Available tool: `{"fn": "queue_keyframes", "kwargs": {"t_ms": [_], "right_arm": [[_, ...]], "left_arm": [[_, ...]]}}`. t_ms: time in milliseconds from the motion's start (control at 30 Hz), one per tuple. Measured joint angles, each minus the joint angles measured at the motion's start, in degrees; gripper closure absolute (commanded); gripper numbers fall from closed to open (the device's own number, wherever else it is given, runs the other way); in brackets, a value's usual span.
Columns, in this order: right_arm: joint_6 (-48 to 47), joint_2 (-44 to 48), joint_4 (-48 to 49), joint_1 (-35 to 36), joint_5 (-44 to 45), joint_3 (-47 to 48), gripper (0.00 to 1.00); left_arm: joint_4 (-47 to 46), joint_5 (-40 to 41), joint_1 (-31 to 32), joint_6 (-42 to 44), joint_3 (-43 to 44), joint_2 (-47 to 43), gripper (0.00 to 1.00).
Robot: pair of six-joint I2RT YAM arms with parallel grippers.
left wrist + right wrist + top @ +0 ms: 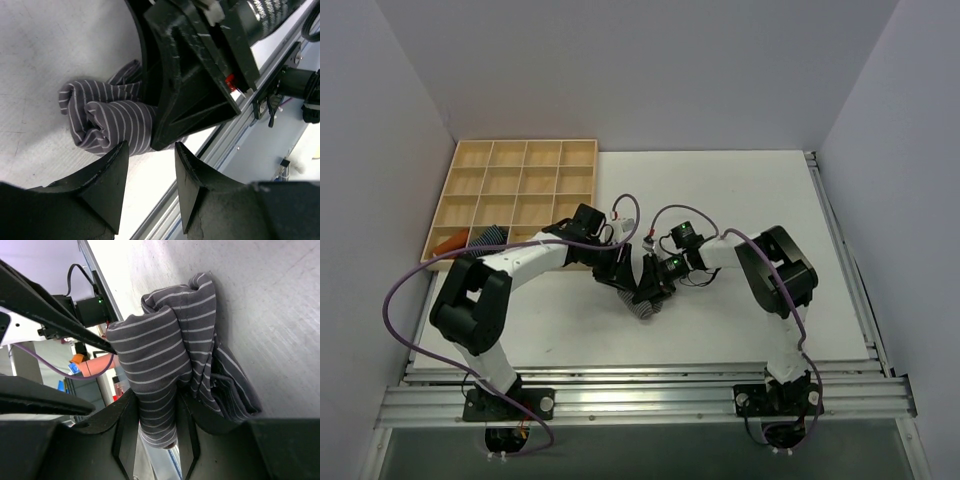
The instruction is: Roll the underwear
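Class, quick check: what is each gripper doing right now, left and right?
Left gripper: open, holding nothing.
Right gripper: closed on the rolled underwear.

Overhead, underwear (645, 306): I get only a small striped patch; the left gripper (150, 150) and right gripper (156, 412) cover the rest.
Right wrist, underwear's near end: it runs between the right gripper's fingers, and I lose it there.
Left wrist, underwear's far side: blocked by the right gripper's black body.
Tray (525, 147), far left of the underwear: orange cloth (448, 243) and blue roll (488, 236) sit half behind the left arm (525, 258), too small for me to read.
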State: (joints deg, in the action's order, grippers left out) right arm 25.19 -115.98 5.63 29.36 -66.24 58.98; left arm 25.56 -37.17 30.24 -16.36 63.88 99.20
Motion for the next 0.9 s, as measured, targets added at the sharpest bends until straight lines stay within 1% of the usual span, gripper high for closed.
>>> {"fn": "queue_keyframes", "kwargs": {"t_ms": [133,233,367,500,600,800,900], "right_arm": [[1.2,-0.1,0.9,-0.2,-0.3,-0.3,0.70],[2.1,-0.3,1.6,-0.3,-0.6,-0.5,0.71],[3.5,-1.0,3.4,-0.8,-2.0,-1.1,0.75],[6.3,-1.3,7.8,-1.0,-3.3,-3.0,0.81],[8.9,-1.7,11.4,-1.3,-4.4,-4.2,0.83],[17.9,-2.1,24.8,-1.3,-5.7,-9.0,0.84],[27.0,-3.2,38.8,-1.3,-6.1,-13.6,0.83]], "left_arm": [[-1.8,0.8,0.0,-1.5,-0.6,0.8,0.47],[-2.3,1.5,0.1,-1.8,-0.7,1.1,0.47],[-2.9,2.7,0.2,-1.7,-1.5,0.2,0.47],[-3.3,3.7,0.2,-1.9,-3.2,-2.4,0.49],[-3.1,5.3,0.5,-2.1,-3.9,-4.4,0.49],[-1.9,9.2,0.5,-3.2,-7.0,-8.7,0.48],[-2.3,10.0,0.6,-4.5,-9.0,-9.4,0.48]]}}
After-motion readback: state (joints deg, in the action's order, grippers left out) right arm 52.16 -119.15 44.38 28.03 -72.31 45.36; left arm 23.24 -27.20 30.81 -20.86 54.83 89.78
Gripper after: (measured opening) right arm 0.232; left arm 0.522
